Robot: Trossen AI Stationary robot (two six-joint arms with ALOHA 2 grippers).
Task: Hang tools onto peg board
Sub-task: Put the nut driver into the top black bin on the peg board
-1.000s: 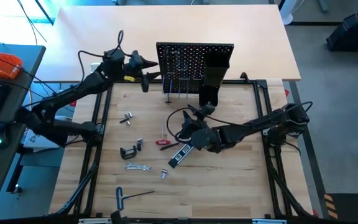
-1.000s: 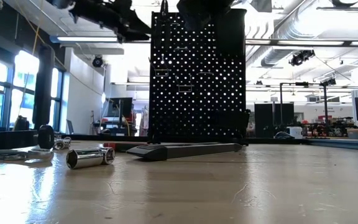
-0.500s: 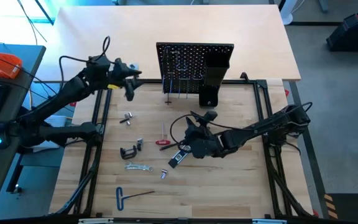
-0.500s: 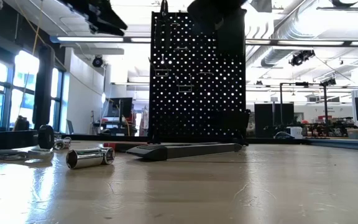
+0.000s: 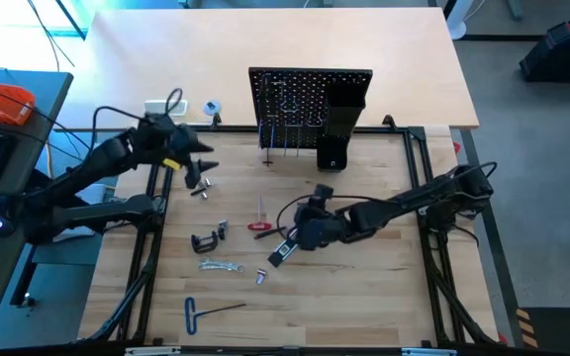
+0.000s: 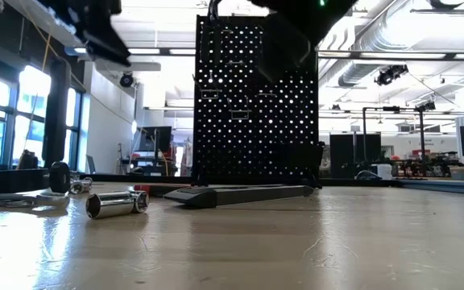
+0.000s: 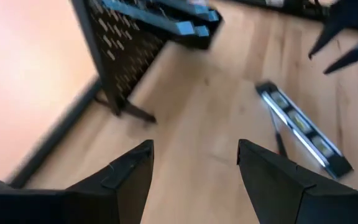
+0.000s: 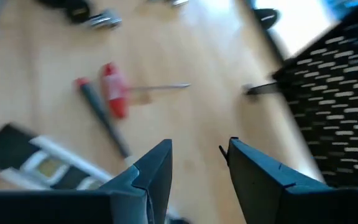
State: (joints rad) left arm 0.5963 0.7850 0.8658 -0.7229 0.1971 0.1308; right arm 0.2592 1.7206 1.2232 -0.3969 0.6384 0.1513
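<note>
The black peg board stands upright at the table's far middle, also in the low view. Several tools lie flat on the wood: a red-handled screwdriver, a black-and-silver bar, a black C-clamp, a silver wrench and a blue T-handle hex key. My left gripper hangs open in the air left of the board, holding nothing. My right gripper hovers open over the bar and screwdriver, nothing between its fingers.
A silver socket lies near the table's front, and small silver parts sit below my left gripper. A black frame rail edges the wooden work area. Open wood lies to the right of the bar.
My left gripper has drawn back from the peg board's left side toward the table's left and near edges, sinking and tipping downward. My right gripper has sunk a little toward the bar and rolled about its wrist. Neither has opened or shut; no tool has moved.
</note>
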